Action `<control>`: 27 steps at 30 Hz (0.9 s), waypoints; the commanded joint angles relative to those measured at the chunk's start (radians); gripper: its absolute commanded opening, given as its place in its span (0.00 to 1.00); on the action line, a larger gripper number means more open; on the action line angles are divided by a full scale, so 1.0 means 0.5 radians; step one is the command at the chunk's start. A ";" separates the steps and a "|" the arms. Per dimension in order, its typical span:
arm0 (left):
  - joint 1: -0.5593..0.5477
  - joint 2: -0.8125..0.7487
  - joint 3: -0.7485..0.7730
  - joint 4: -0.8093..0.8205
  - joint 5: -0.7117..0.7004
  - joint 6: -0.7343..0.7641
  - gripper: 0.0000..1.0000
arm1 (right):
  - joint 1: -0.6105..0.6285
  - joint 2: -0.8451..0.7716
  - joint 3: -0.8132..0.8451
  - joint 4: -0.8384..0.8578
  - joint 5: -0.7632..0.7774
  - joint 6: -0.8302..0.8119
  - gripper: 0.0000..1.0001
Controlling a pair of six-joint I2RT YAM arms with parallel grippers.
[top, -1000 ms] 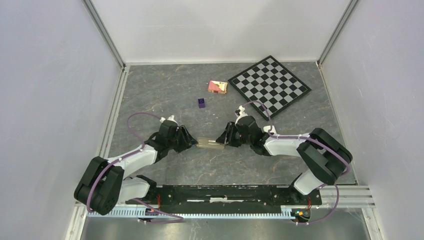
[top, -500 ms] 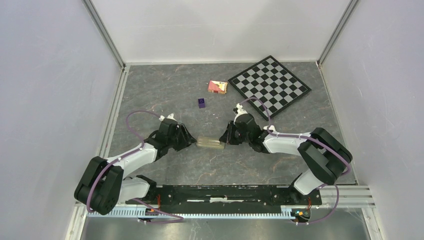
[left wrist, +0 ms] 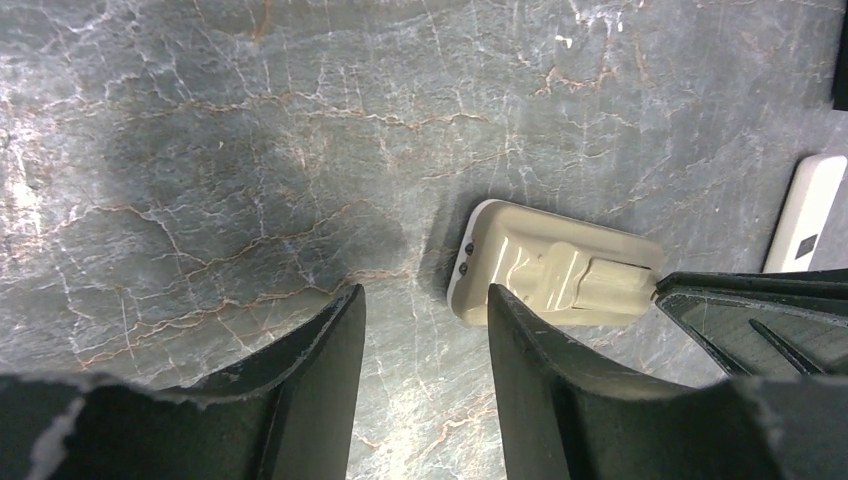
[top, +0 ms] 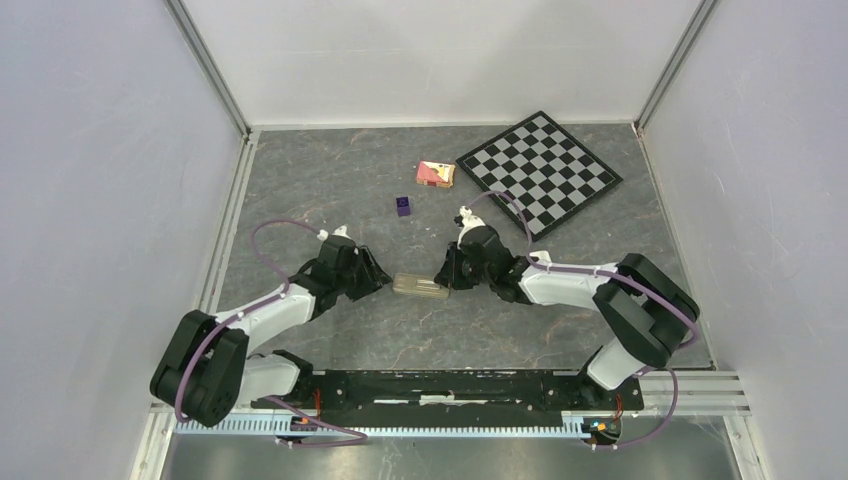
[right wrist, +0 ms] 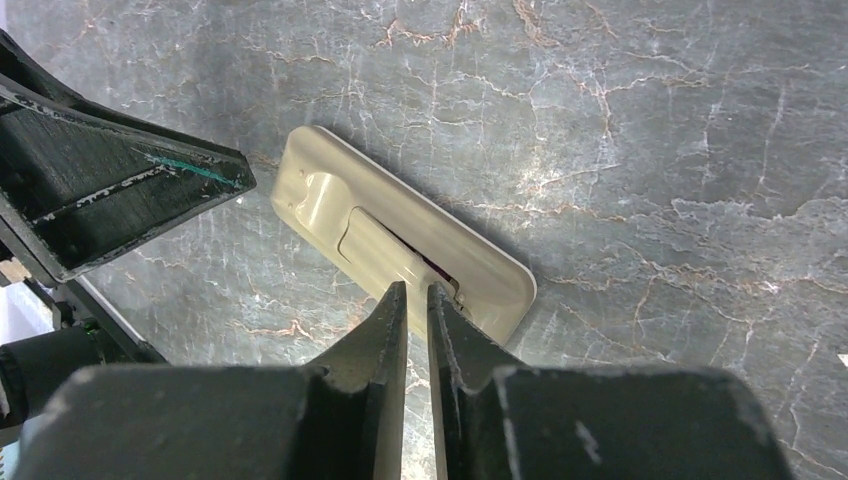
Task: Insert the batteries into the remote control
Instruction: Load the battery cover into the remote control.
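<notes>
Nearest to us, both arms reach in toward the middle of the table [top: 300, 190], where the remote control [right wrist: 320, 195] lies flat with its tan back up, lengthwise from left to right. The left gripper [left wrist: 425, 295] sits at its left end with its fingers apart and nothing between them; the remote's end lies just past the tips. The right gripper [right wrist: 417, 288] is at the right end, its fingers drawn almost together with only a slim gap. Their tips are down on the edge of the battery cover [right wrist: 380, 245], where a dark slit shows. We cannot tell whether they nip the cover or merely press on it.

We judge that we are at the opening step: the bay must be uncovered before anything goes in. The next move calls for a sliding pull on the cover, with the left gripper bracing the shell so the remote does not skid.

We see no batteries in any view. A white slab [left wrist: 805, 215] lies just right of the remote. Farther off sit a small purple block [top: 402, 206], a pink-and-tan box [top: 436, 174] and a chessboard [top: 538, 170].
</notes>
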 commanded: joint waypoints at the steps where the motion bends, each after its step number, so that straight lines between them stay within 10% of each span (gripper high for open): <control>1: 0.009 0.055 0.066 0.106 0.042 0.085 0.56 | 0.017 0.081 0.114 -0.027 0.028 -0.055 0.17; 16: 0.008 0.104 0.006 0.215 0.140 0.081 0.55 | 0.061 0.186 0.190 -0.042 -0.087 -0.084 0.17; 27: 0.009 0.080 0.007 0.184 0.070 0.119 0.55 | 0.056 -0.051 0.392 -0.406 0.271 -0.313 0.38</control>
